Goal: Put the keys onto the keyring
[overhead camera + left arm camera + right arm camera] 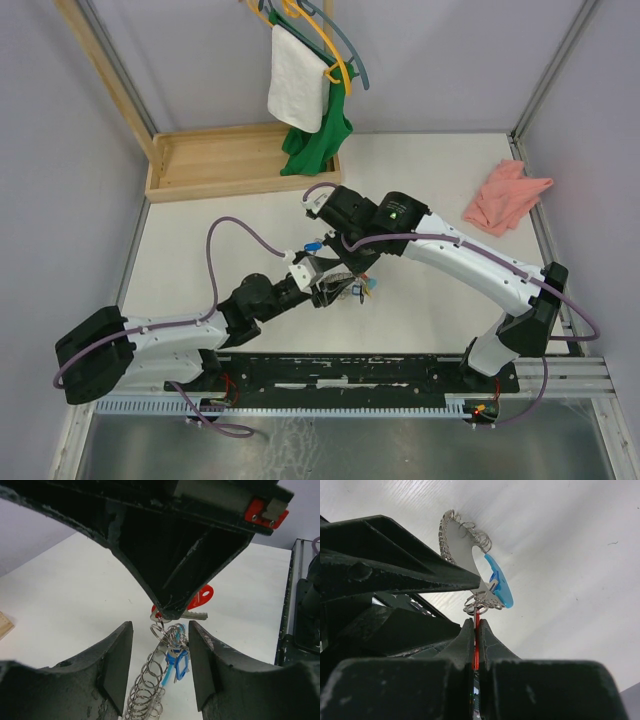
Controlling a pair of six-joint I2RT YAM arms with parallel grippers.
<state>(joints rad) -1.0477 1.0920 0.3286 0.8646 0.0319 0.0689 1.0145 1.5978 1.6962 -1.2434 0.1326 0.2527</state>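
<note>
We can read no text, label, brand, number or sign in any of the three views.

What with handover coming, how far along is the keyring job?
Apparently done: the blue key hangs on the keyring chain. In hand: the right gripper is shut on the red key at the chain's end, between the left gripper's spread fingers. Remaining: threading the red key, not visibly on yet.
</note>
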